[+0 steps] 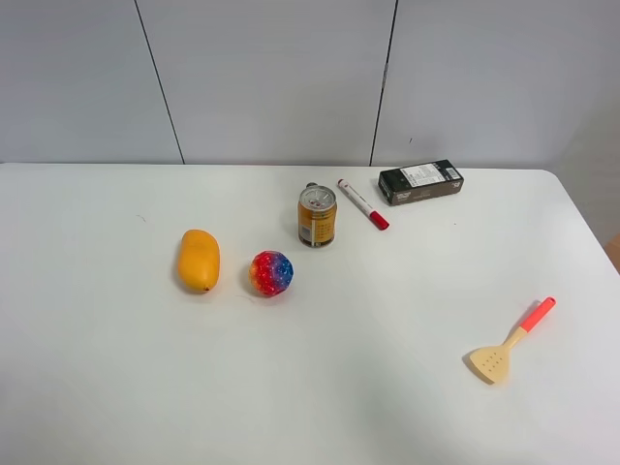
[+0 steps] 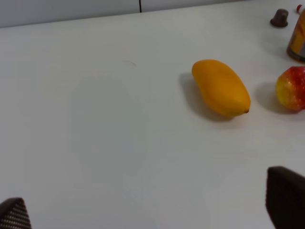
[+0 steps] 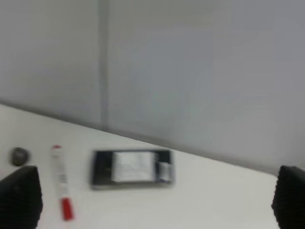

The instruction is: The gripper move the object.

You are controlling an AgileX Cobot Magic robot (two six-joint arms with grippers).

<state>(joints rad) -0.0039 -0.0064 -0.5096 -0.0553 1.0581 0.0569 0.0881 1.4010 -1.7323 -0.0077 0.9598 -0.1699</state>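
On the white table [image 1: 116,387], from left to right in the exterior high view: a yellow mango [image 1: 198,260], a multicoloured ball [image 1: 271,273], an upright can [image 1: 317,215], the marker pen [image 1: 362,203], a black box with a white label [image 1: 420,182], and a beige spatula with an orange-red handle [image 1: 511,342] near the right edge. The marker pen lies flat between the can and the box, touching neither.

The left gripper [image 2: 152,210] stands with its fingers [image 2: 286,200] spread wide over bare table, holding nothing; the marker pen is well apart from them.

The right gripper [image 3: 152,198] also has its fingers [image 3: 19,198] spread wide and empty. The marker pen [image 3: 61,181] lies ahead of them on the table, well apart from both fingertips, not between them.
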